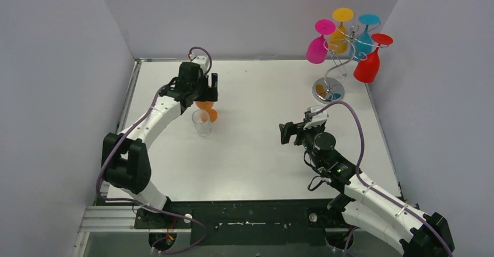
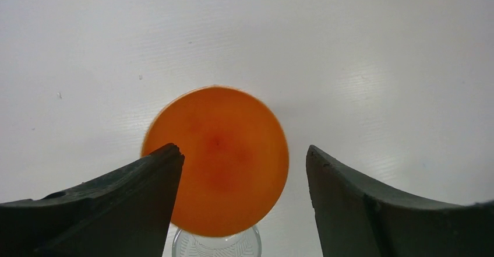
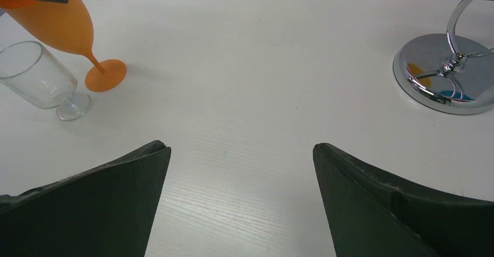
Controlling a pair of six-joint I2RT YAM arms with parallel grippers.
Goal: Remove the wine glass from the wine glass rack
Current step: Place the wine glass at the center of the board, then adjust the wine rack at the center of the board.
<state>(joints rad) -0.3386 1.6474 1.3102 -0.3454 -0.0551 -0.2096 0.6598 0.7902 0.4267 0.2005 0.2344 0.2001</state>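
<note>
Orange wine glass (image 2: 216, 159) upright between parted left fingers (image 2: 110, 207); right fingers (image 3: 87, 207) parted, empty.

Your left arm (image 1: 152, 120) and right arm (image 1: 373, 207) are white shells linked by rounded black joints, each with a purple cable (image 1: 359, 130) running back from the tool. Just behind the right tool, a black joint shows a small green light (image 1: 338, 168). Your fingers (image 2: 116, 204) are dark wedges tapering to blunt tips.
</note>
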